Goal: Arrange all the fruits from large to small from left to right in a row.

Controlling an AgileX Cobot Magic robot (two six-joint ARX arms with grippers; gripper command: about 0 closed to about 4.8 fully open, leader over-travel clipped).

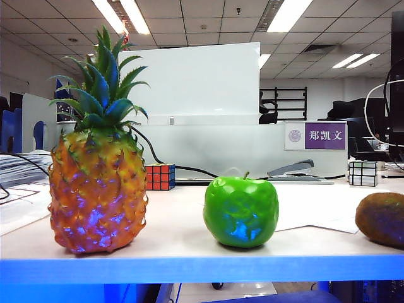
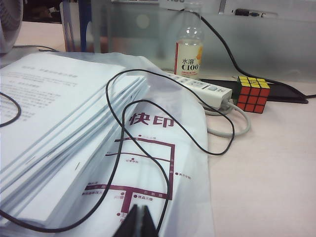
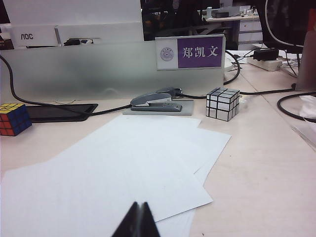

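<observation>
The pineapple (image 1: 98, 189), green apple (image 1: 241, 211) and kiwi (image 1: 381, 218) stand largest to smallest along the worktop (image 1: 189, 243) front edge, apparently the finished row. Left pincer (image 2: 139, 222) and right pincer (image 3: 138, 220) hover closed, empty, elsewhere over papers.

Glossy plastic apple (image 1: 241, 210); bumpy pineapple (image 1: 98, 189); kiwi (image 1: 381, 218) seemingly matt.

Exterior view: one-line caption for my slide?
Pineapple, green apple and kiwi lined up large to small, left to right, on the table.
</observation>
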